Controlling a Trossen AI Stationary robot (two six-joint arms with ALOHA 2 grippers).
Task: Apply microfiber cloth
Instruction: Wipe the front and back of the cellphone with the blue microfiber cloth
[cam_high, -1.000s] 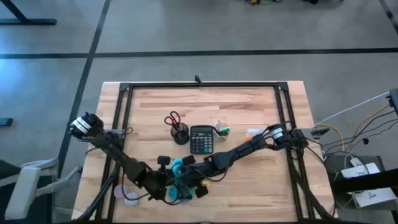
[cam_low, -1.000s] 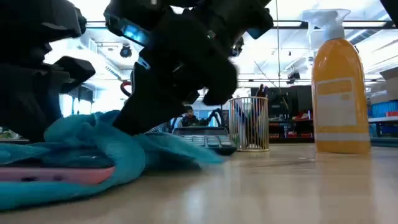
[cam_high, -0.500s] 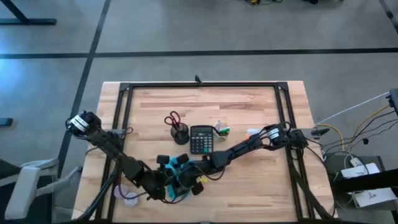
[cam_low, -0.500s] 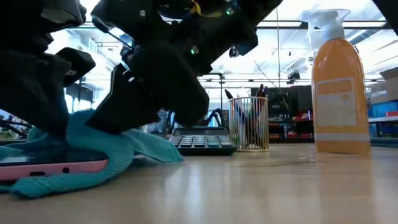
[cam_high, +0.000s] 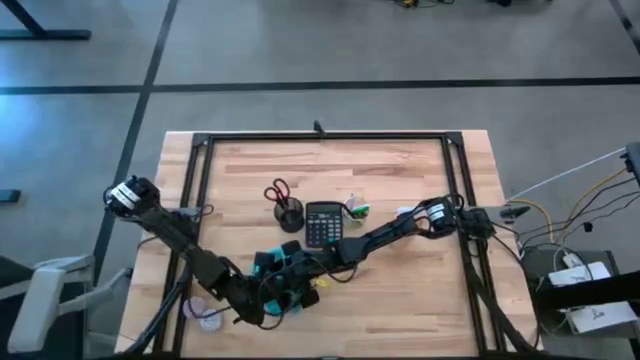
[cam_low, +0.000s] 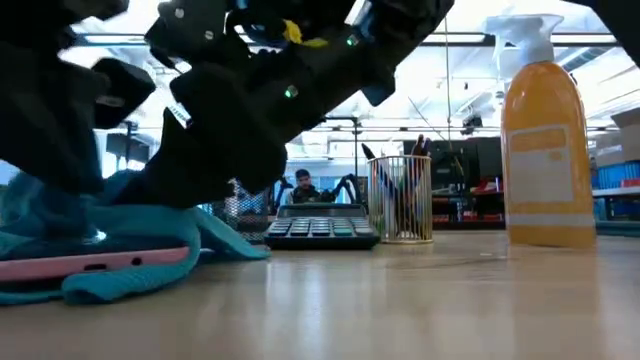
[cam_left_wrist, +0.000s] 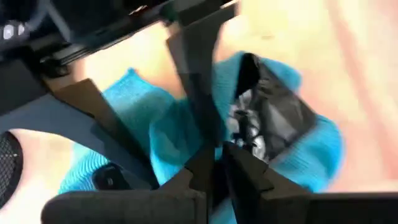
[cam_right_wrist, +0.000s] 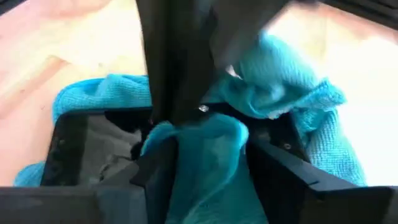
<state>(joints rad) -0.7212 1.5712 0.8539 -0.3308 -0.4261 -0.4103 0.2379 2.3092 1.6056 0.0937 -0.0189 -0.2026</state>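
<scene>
The turquoise microfiber cloth (cam_high: 275, 268) lies bunched over a flat pink-edged device (cam_low: 100, 262) with a dark screen (cam_right_wrist: 93, 146), near the table's front edge, left of centre. My right gripper (cam_right_wrist: 208, 168) reaches in from the table's right and is shut on a bunch of the cloth. My left gripper (cam_left_wrist: 219, 167) comes from the table's left, shut, with its tips down among the cloth at the device. In the low view both grippers show as dark masses over the cloth (cam_low: 120, 285). My left gripper stands with shut fingers (cam_left_wrist: 245, 177) on the cloth over the device, slanting down from the table's left. Whether it pinches anything, I cannot tell. My right gripper pinches a bunched fold of the cloth (cam_right_wrist: 205, 146), several layers, between its two fingers. It slants down from the table's right. The rest of the cloth lies slack on the device.
A black calculator (cam_high: 323, 225) lies just beyond the cloth, with a mesh cup of pens and scissors (cam_high: 289, 213) to its left. An orange spray bottle (cam_low: 545, 140) stands toward the right. A small pale roll (cam_high: 205, 312) sits at the front left.
My right gripper has gone toward the table's left edge with the cloth, dragging it across the device. The cloth's trailing end, which reached toward the calculator, has been drawn back to the left and now bunches closer around the device.
</scene>
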